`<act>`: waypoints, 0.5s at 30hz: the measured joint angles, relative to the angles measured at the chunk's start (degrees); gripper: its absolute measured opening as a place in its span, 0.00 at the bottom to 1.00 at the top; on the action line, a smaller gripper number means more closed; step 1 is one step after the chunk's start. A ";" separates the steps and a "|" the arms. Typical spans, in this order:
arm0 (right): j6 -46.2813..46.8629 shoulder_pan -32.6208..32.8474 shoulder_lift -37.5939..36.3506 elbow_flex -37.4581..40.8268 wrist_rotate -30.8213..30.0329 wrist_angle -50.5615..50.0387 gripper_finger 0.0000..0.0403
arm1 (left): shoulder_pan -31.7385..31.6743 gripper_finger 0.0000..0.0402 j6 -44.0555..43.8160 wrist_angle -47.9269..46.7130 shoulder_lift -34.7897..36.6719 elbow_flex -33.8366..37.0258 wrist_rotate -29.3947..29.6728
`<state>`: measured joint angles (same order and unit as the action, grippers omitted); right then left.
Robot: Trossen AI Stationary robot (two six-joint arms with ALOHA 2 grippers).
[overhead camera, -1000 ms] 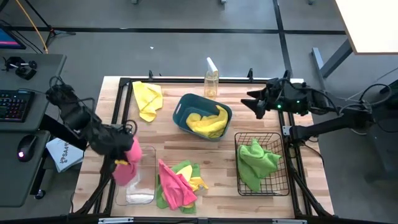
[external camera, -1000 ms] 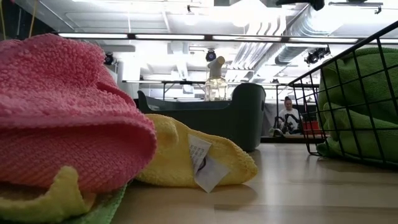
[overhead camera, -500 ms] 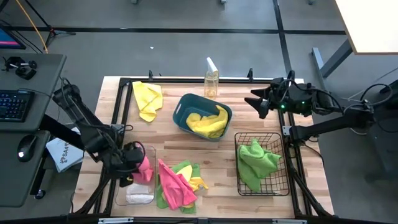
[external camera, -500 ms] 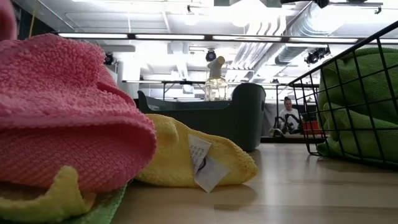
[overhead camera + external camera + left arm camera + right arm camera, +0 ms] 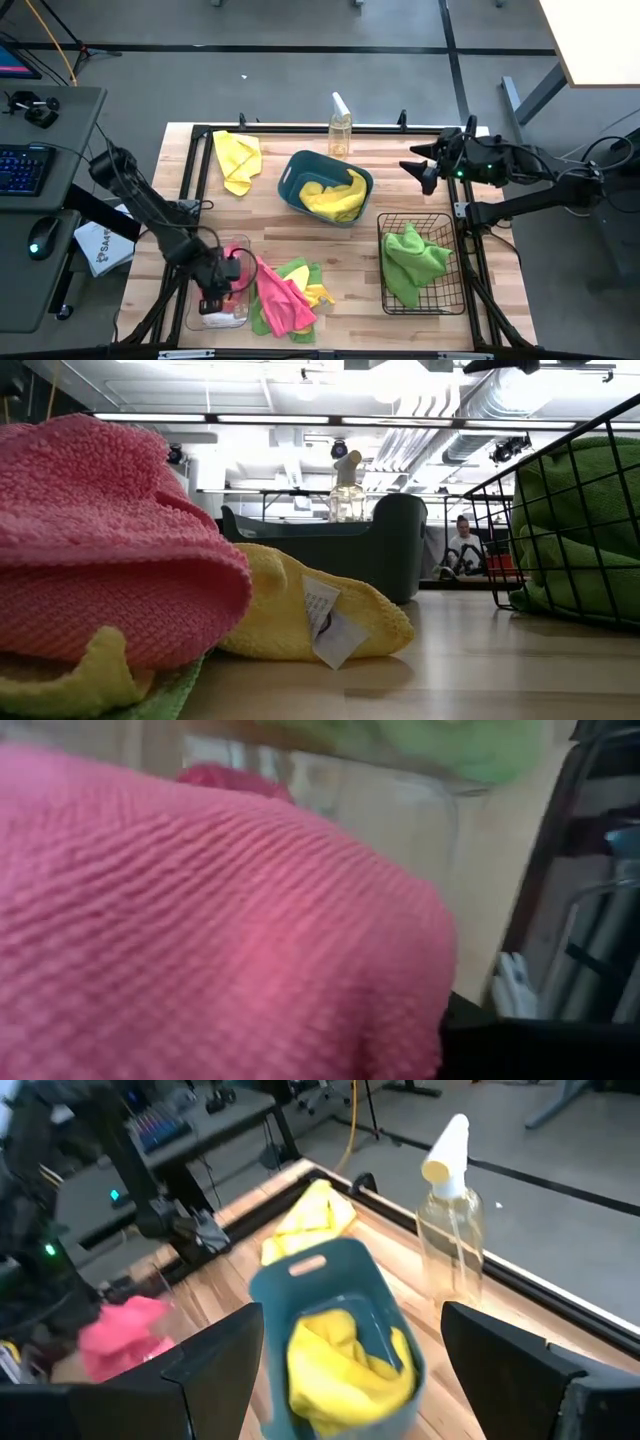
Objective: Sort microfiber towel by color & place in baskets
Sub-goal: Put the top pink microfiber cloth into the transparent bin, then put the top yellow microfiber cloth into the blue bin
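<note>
- Your left gripper (image 5: pixel 222 283) sits low inside the clear tub (image 5: pixel 208 313) at the worktop's (image 5: pixel 270 225) front-left edge, on a pink towel (image 5: pixel 236 276); I cannot tell whether it grips.
- Your right gripper (image 5: pixel 418 170) hangs open near the far-right edge, with bare wood beneath.

Little writing can be read. A white paper (image 5: pixel 101 248) lying off the left edge of the worktop (image 5: pixel 270 225) shows dark capitals beginning "SAF", the rest cut off. A white care tag (image 5: pixel 327 622) sewn to a yellow towel (image 5: pixel 300 615) carries dark print too small to make out.
</note>
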<state>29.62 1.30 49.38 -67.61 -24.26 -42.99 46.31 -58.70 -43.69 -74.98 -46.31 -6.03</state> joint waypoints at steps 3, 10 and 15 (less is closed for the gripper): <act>0.01 0.00 0.07 0.00 0.04 -2.46 0.75 | -2.62 0.29 1.43 -1.71 -0.14 -1.54 -4.66; -0.18 0.00 0.07 0.00 0.03 -4.55 0.75 | -8.42 0.54 7.04 -12.85 0.03 -8.22 -10.23; -0.12 0.00 0.07 0.00 0.03 -5.60 0.75 | -10.74 0.61 8.63 -11.69 -0.01 -9.74 -21.15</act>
<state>29.50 1.30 49.45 -67.61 -24.24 -48.59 35.57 -50.07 -55.38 -74.99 -56.05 -27.18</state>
